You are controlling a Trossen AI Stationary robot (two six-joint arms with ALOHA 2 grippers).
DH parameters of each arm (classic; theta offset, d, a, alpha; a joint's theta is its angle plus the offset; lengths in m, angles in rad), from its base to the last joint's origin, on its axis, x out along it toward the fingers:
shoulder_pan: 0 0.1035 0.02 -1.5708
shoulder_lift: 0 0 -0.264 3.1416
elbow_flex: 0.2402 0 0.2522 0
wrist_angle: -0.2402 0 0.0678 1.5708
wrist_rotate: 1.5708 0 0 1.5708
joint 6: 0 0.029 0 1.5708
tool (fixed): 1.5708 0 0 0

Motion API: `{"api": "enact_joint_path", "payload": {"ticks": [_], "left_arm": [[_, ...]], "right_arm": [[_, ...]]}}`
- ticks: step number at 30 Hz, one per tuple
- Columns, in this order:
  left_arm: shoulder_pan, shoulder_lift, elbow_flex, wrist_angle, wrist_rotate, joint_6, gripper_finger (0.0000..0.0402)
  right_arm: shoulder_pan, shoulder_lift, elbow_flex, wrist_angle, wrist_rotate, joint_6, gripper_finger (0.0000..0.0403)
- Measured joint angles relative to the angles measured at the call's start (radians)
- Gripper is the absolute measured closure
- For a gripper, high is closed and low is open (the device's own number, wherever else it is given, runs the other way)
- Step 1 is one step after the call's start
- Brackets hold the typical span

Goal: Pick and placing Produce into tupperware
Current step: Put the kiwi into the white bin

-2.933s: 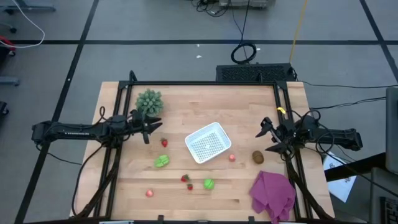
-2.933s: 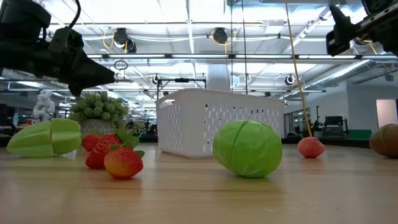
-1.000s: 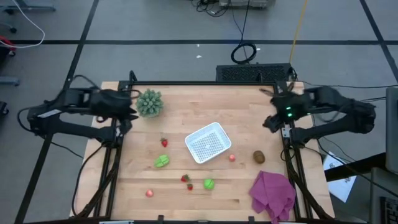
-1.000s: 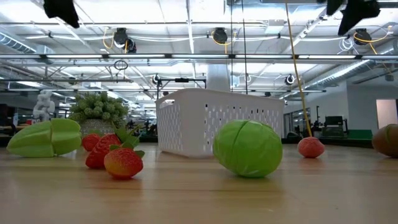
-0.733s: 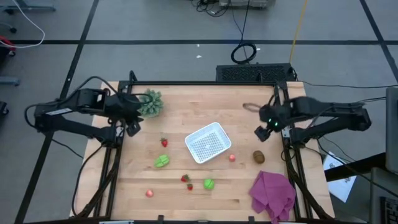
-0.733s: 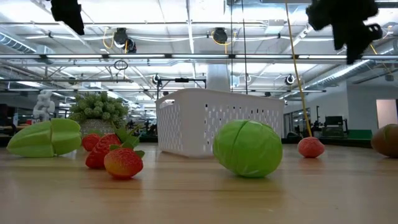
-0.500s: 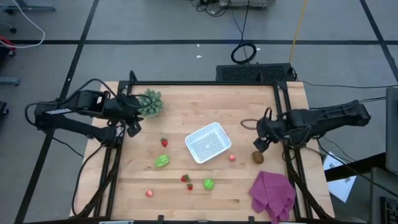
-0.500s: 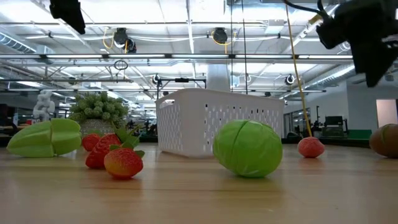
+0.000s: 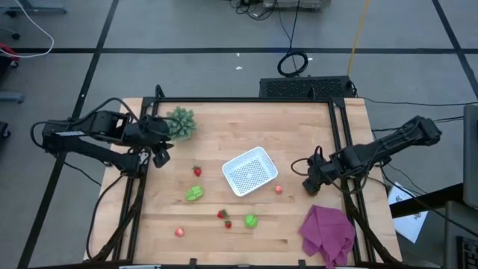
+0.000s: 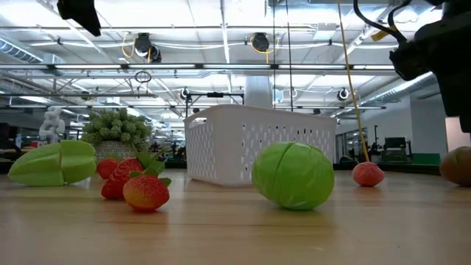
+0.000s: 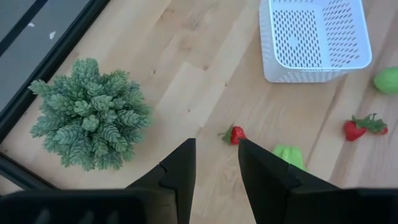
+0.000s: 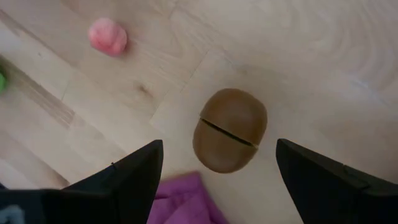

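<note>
The white tupperware (image 9: 250, 170) stands mid-table. Around it on the wood lie a strawberry (image 9: 197, 171), a green leafy piece (image 9: 194, 194), two strawberries (image 9: 224, 217), a green round piece (image 9: 251, 221) and two pink balls (image 9: 278, 190) (image 9: 179, 232). My right gripper (image 12: 219, 146) hovers open over the brown round piece (image 12: 230, 138), one finger on either side, touching nothing. In the high view that gripper (image 9: 310, 184) covers the piece. My left gripper (image 11: 216, 143) is open, raised near the table's left edge, between the plant and the single strawberry (image 11: 235, 134).
A spiky green plant (image 9: 179, 123) stands at the far left, beside my left gripper (image 9: 160, 153). A purple cloth (image 9: 327, 232) lies at the near right corner, close to the brown piece. A black frame rail (image 9: 224, 100) runs along the table's far edge.
My right gripper has come down and toward the table's near edge, from up by the far right frame to just over the brown piece. My left gripper has risen, beside the plant. No produce has moved.
</note>
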Motion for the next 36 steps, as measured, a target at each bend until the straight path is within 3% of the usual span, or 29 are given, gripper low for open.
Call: {"api": "enact_joint_path", "payload": {"ticks": [29,36], "left_arm": [[-0.011,0.0,0.0,-0.001,-0.026,0.009,0.0277],[-0.011,0.0,0.0,-0.002,-0.026,0.01,0.0277]], "right_arm": [[0.011,0.069,0.0,0.009,0.017,0.063,0.0101],[0.011,0.069,-0.101,0.176,-0.008,0.086,0.0101]]}}
